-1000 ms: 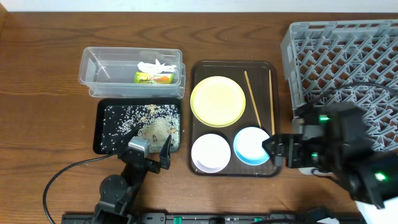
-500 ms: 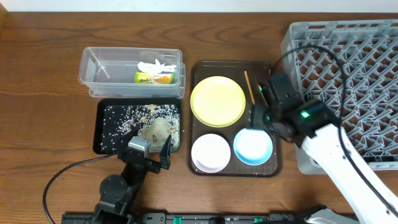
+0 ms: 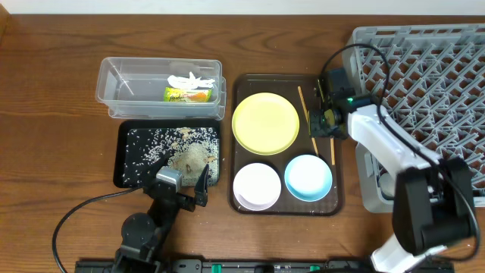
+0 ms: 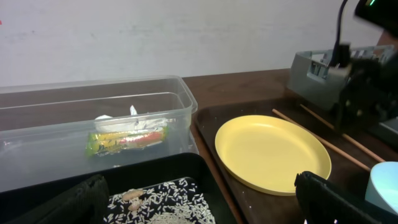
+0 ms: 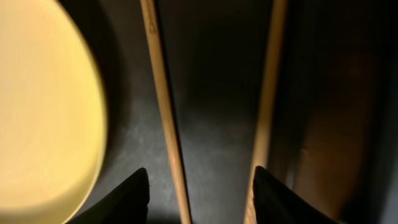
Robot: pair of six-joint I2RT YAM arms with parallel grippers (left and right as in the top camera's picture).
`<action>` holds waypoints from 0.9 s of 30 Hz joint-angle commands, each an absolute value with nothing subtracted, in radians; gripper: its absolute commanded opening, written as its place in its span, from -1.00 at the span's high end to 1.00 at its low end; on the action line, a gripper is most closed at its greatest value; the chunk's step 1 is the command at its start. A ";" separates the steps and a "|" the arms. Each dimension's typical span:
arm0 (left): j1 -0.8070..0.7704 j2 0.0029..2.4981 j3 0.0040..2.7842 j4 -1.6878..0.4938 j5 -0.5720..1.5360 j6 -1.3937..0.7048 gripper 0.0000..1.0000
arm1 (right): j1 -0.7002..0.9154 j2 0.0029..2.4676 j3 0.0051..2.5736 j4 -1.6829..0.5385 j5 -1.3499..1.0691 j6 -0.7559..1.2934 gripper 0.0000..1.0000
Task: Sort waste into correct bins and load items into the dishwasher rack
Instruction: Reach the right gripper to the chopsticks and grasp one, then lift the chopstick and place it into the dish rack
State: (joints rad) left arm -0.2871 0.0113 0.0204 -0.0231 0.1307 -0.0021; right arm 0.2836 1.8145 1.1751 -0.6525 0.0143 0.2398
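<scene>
- The right gripper (image 3: 320,121) has swung down from above the small light-blue bowl (image 3: 308,177) to the two thin wooden chopsticks (image 5: 163,112) lying on the dark brown serving tray (image 3: 282,81)
- Its jaws are half open and empty, bracketing both sticks, lined up, I'd say, to pinch them together
- The left gripper (image 3: 186,186) waits open-jawed, holding nothing, beside the shallow black rectangular tray (image 3: 121,163)

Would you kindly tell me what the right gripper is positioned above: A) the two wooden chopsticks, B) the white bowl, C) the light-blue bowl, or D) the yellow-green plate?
A: the right wrist view shows the right gripper, jaws open, over the two wooden chopsticks, with the yellow-green plate off to one side.
</scene>
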 commanded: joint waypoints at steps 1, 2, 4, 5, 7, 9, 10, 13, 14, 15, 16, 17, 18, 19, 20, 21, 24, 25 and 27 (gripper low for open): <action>-0.287 0.006 0.004 -0.057 0.142 0.004 -0.94 | 0.286 1.862 1.180 -0.634 -0.107 0.140 -0.02; -0.287 0.006 0.004 -0.057 0.142 0.004 -0.94 | 0.291 1.870 1.180 -0.630 -0.113 0.133 -0.04; -0.287 0.006 0.004 -0.057 0.142 0.004 -0.94 | 0.305 1.878 1.180 -0.629 -0.109 0.133 -0.07; -0.287 0.006 0.004 -0.057 0.142 0.004 -0.94 | 0.308 1.878 1.180 -0.629 -0.109 0.133 -0.08; -0.287 0.006 0.004 -0.057 0.142 0.004 -0.94 | 0.314 1.880 1.180 -0.632 -0.101 0.140 -0.02; -0.287 0.006 0.004 -0.057 0.142 0.004 -0.94 | 0.317 1.885 1.180 -0.638 -0.060 0.179 0.10; -0.287 0.006 0.004 -0.057 0.142 0.004 -0.94 | 0.316 1.888 1.180 -0.640 -0.035 0.196 0.16; -0.287 0.006 0.004 -0.057 0.142 0.004 -0.94 | 0.316 1.914 1.180 -0.638 -0.001 0.220 0.20; -0.287 0.006 0.004 -0.057 0.142 0.004 -0.94 | 0.316 1.920 1.180 -0.636 -0.004 0.221 0.22; -0.287 0.006 0.004 -0.057 0.142 0.004 -0.94 | 0.317 1.932 1.180 -0.636 -0.006 0.225 0.28; -0.287 0.006 0.004 -0.057 0.142 0.004 -0.94 | 0.318 1.943 1.180 -0.636 -0.007 0.225 0.36; -0.287 0.006 0.004 -0.057 0.142 0.004 -0.94 | 0.319 1.955 1.180 -0.636 -0.008 0.228 0.52; -0.287 0.006 0.004 -0.057 0.142 0.004 -0.94 | 0.321 1.971 1.180 -0.638 -0.009 0.241 0.68; -0.287 0.006 0.004 -0.057 0.142 0.004 -0.95 | 0.323 1.978 1.180 -0.643 -0.010 0.249 0.80; -0.287 0.006 0.004 -0.057 0.142 0.004 -0.94 | 0.324 1.982 1.180 -0.648 -0.010 0.250 0.93; -0.287 0.006 0.004 -0.057 0.142 0.004 -0.94 | 0.324 1.982 1.180 -0.651 -0.017 0.253 0.98; -0.287 0.006 0.004 -0.057 0.142 0.004 -0.94 | 0.321 1.945 1.191 -0.670 -0.070 0.255 0.98; -0.287 0.006 0.004 -0.057 0.142 0.004 -0.94 | 0.320 1.925 1.198 -0.678 -0.081 0.255 0.98; -0.287 0.006 0.004 -0.057 0.142 0.004 -0.94 | 0.312 1.873 1.215 -0.698 -0.093 0.258 0.98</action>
State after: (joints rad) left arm -0.2871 0.0113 0.0204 -0.0231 0.1307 -0.0021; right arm 0.3115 1.9186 1.1976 -0.6811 -0.0502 0.2359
